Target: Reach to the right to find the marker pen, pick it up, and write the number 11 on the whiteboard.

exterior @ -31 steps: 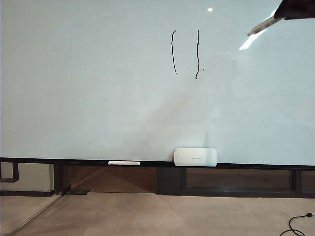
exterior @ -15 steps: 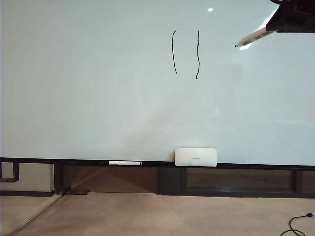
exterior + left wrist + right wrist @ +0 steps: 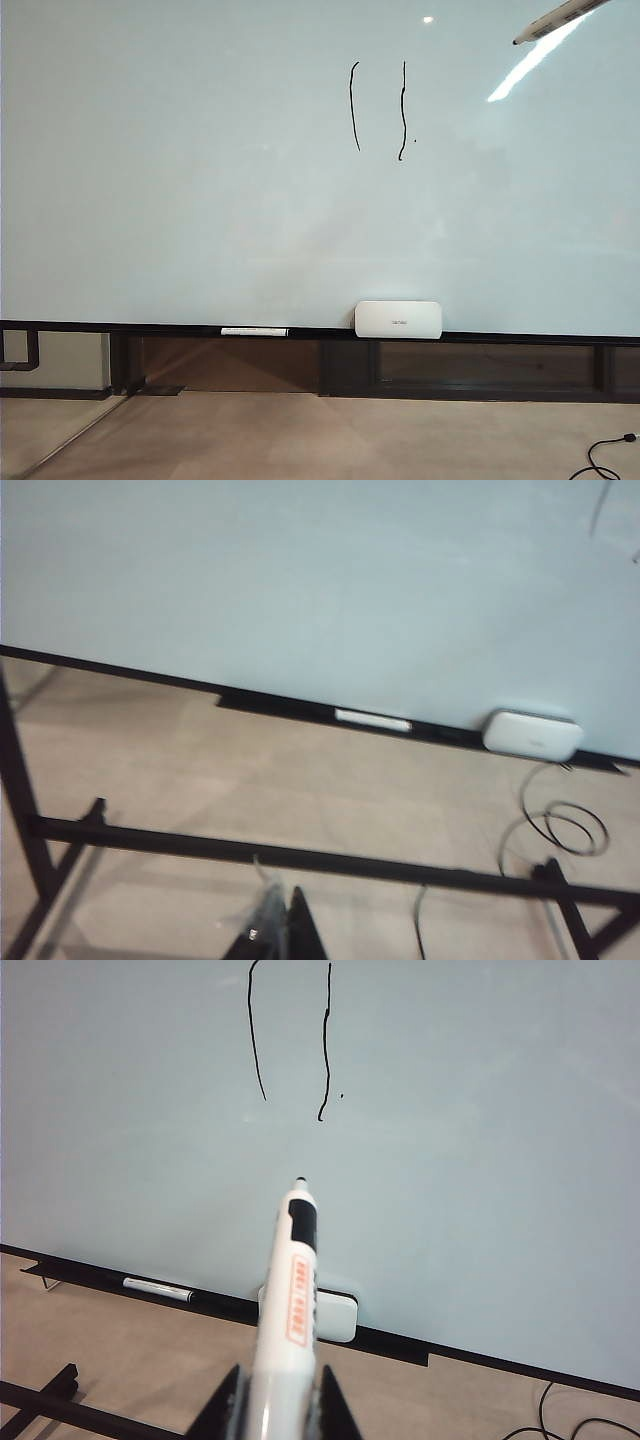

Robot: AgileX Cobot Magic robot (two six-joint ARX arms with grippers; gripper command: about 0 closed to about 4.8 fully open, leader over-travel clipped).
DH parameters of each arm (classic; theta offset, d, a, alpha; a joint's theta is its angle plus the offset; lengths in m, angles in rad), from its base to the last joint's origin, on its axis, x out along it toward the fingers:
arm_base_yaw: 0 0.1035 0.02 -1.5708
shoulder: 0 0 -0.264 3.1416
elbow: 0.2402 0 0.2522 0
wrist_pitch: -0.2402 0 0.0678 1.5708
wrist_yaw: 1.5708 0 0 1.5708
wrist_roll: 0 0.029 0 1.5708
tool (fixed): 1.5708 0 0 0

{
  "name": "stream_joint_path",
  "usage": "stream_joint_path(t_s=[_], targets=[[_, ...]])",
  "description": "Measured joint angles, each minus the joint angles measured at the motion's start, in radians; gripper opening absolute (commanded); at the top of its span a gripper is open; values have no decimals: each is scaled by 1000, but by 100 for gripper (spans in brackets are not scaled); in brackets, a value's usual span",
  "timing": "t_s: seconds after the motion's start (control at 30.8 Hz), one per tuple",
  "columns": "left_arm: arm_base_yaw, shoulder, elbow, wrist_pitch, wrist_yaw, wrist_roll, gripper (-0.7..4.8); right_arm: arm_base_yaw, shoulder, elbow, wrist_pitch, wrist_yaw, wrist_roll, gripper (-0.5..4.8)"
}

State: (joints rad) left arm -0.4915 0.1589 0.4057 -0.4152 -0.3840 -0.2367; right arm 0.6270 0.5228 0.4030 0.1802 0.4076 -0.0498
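Right claw [image 3: 272, 1392], cropped, pinches the marker pen [image 3: 292, 1280]; left claw [image 3: 280, 935], blurred, seems pressed together.

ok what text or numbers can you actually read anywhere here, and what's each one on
"11": two hand-drawn black strokes, the number 11, on the whiteboard.
Red-outlined label on the marker pen held in the right gripper: print too blurred to read.
Small grey mark on the white box on the board's rail: too small to read.
White marker on the rail: no legible text.
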Motion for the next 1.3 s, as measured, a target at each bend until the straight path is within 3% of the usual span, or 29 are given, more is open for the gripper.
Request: stream_joint_path(t_s=[0.19, 0.49, 1.3], targets=[[-59, -2, -123, 93, 30, 27, -6, 2, -84, -71, -43, -26, 4, -5], [-111, -77, -136, 193, 131, 151, -6, 29, -252, -97, -156, -71, 17, -5], [-112, -159, -254, 227, 214, 177, -6, 27, -520, -228, -269, -222, 72, -5]])
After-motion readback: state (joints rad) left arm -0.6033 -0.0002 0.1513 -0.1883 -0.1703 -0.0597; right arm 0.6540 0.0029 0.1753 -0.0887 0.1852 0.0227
